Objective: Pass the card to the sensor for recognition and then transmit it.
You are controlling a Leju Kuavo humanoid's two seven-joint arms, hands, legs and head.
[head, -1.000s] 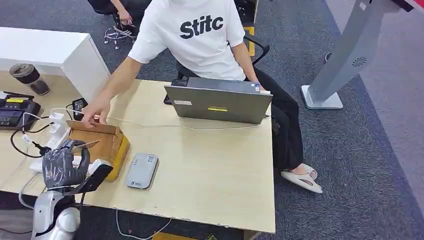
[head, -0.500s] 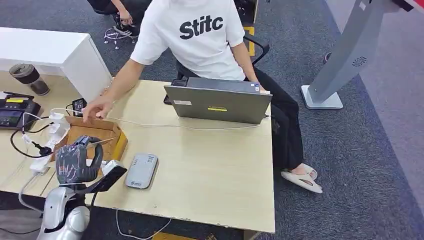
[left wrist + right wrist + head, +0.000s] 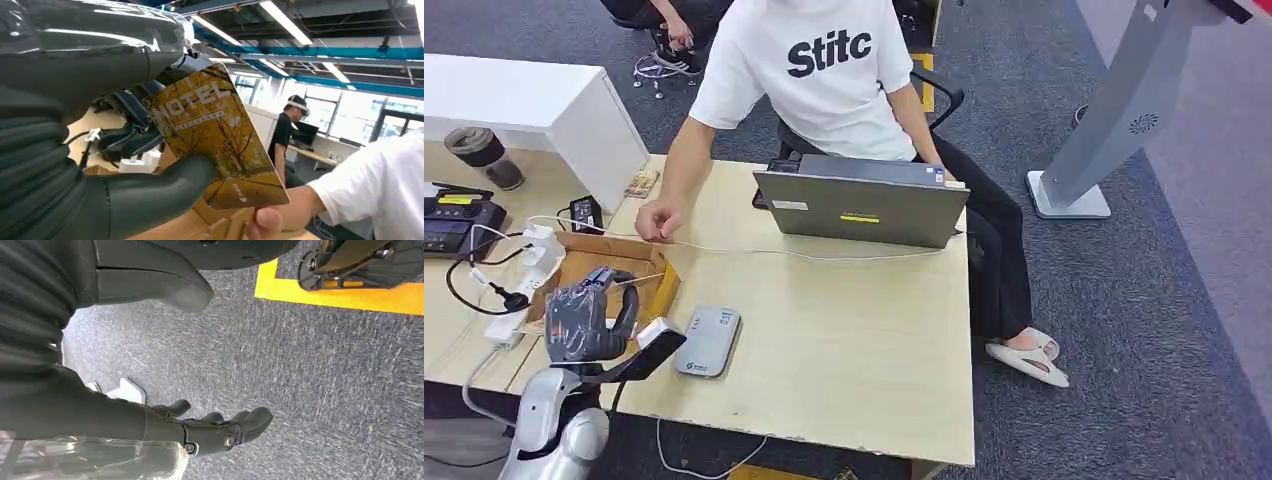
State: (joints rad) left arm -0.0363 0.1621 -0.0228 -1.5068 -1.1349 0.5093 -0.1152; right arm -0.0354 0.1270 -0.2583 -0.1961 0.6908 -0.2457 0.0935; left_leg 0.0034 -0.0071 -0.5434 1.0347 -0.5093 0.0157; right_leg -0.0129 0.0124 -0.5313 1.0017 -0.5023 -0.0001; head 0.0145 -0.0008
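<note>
My left hand (image 3: 587, 322) hovers over the near corner of the cardboard box (image 3: 654, 272), just left of the grey card sensor (image 3: 709, 340) lying flat on the wooden table (image 3: 844, 340). It pinches a golden hotel card (image 3: 215, 135) between thumb (image 3: 150, 197) and fingers; in the head view the card (image 3: 632, 284) appears edge-on as a thin pale line. My right hand (image 3: 220, 432) hangs beside my body over grey carpet, fingers extended and holding nothing.
A seated person in a white shirt rests a fist (image 3: 659, 222) on the table behind the box. A grey laptop (image 3: 864, 208) stands at the far edge, a white cable trailing from it. A power strip and plugs (image 3: 524, 262) lie left of the box.
My left hand has moved right with the card, from over the box toward the sensor. The person's hand has left the box's far flap and drawn back to the right.
</note>
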